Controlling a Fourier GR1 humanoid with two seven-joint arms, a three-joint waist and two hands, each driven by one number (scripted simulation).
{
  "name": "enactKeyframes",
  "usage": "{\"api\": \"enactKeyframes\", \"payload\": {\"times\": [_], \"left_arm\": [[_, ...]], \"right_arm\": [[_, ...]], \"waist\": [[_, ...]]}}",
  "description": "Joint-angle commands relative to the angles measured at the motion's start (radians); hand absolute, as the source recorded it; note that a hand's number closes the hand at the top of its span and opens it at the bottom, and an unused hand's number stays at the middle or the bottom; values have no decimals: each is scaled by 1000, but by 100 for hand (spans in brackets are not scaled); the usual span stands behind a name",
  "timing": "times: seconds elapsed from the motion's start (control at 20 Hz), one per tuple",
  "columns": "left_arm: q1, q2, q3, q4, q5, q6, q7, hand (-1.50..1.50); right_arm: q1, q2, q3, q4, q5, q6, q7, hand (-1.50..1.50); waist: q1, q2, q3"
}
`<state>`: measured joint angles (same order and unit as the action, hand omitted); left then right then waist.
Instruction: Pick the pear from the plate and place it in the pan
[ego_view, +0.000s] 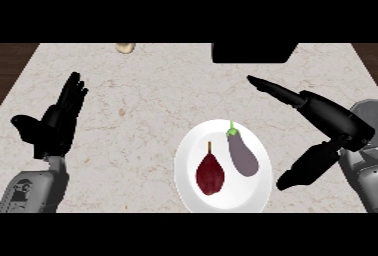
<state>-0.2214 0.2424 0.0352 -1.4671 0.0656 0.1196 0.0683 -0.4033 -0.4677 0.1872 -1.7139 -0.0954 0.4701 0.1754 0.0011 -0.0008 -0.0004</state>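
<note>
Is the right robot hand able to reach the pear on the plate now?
Probably yes. The open right robot hand hangs beside the plate; the eggplant lies between it and the uncovered pear.

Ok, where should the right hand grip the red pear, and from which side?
Probably the wide lower belly of the pear, from straight above with the right hand. It lies flat, stem pointing away, and the eggplant lies close on its right, crowding a side approach.

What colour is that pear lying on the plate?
The pear is dark red, with a thin brown stem; the head view shows it on the white plate.
</note>
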Motion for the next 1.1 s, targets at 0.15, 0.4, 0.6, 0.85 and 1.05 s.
{"api": "enactKeyframes", "payload": {"times": [0.15,0.4,0.6,0.85,1.05], "left_arm": [[-110,8,58,134,9,-34,-6,0],[-16,-9,37,27,-4,-46,-3,0],[-3,7,71,-19,27,-72,38,0],[42,-49,32,9,-44,-33,-53,0],[-28,-39,49,18,-33,-46,8,0]], "right_arm": [[22,56,12,0,77,37,86,-150],[1,134,31,69,212,-9,103,-150],[106,128,46,8,238,40,101,-150],[-21,158,12,192,247,119,44,-150],[46,249,121,174,362,72,5,-150]], "waist": [[-4,2,0],[3,1,0],[0,0,0],[5,2,0],[1,2,0]]}}
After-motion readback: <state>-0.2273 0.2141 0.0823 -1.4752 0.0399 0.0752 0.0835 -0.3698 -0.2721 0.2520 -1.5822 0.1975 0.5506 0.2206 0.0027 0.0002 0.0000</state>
